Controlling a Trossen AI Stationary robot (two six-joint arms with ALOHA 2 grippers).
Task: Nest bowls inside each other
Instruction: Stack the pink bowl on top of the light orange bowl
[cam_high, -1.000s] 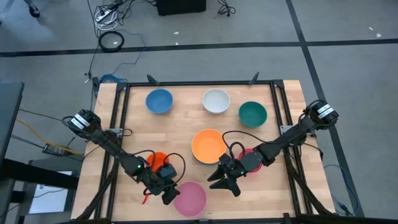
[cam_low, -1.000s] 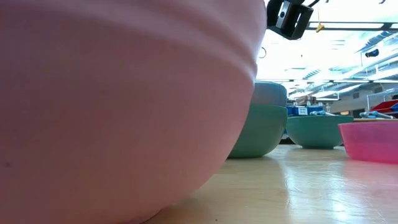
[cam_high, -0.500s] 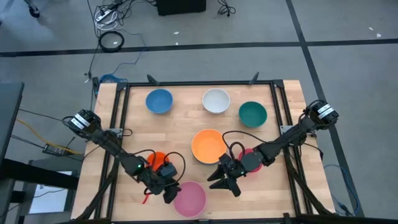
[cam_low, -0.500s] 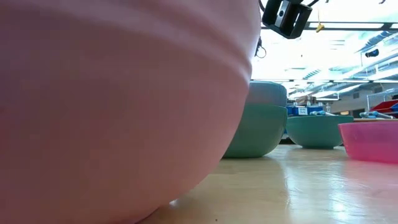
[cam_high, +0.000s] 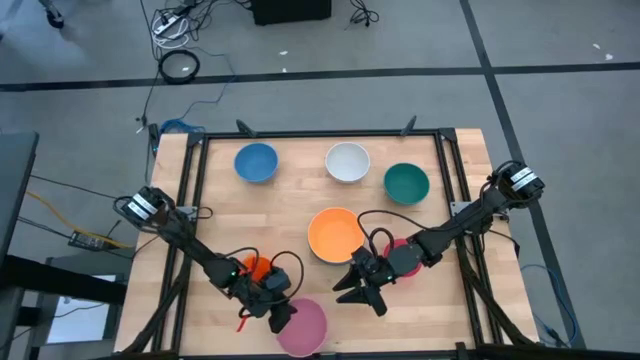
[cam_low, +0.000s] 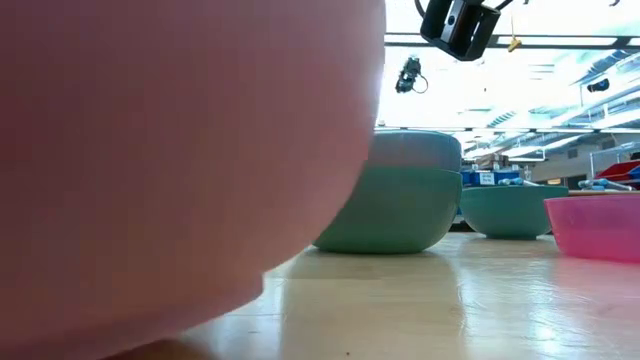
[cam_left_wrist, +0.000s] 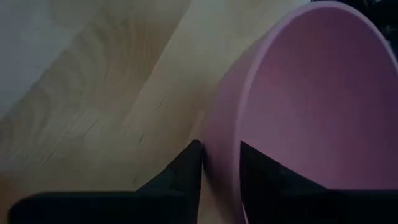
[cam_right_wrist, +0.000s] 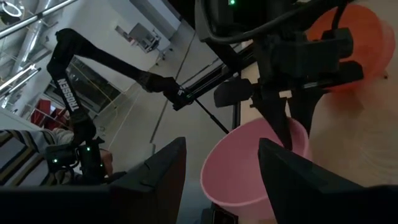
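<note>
The pale pink bowl (cam_high: 305, 327) sits by the table's near edge and fills the left of the low view (cam_low: 150, 150). My left gripper (cam_high: 280, 312) is at its rim, closing on the wall (cam_left_wrist: 219, 163). A red-orange bowl (cam_high: 255, 267) stands just behind that arm. My right gripper (cam_high: 360, 292) hangs open and empty right of the pink bowl, in front of the orange bowl (cam_high: 336, 235). The magenta bowl (cam_high: 405, 255) lies partly under the right arm. Blue (cam_high: 256, 162), white (cam_high: 347, 162) and teal (cam_high: 407, 182) bowls stand along the far side. My left gripper is closing on the pink bowl's wall at the rim (cam_left_wrist: 224, 140), on the side toward the table's left. One finger (cam_left_wrist: 258, 171) is inside the bowl and one finger (cam_left_wrist: 186, 171) outside. The fingers slant down from the left. The bowl's bottom stays on the table.
The wooden tabletop (cam_high: 290, 205) has bare room in its middle left. A dark frame (cam_high: 320, 133) runs around it. The magenta bowl (cam_low: 600, 225) and the teal bowl (cam_low: 510, 210) show low on the right of the low view.
My left gripper has sunk and gone toward the near edge onto the pink bowl's rim. The bowl has shifted a little toward the near edge, and its flank has drawn back to the left in the low view. My right arm has kept still.
</note>
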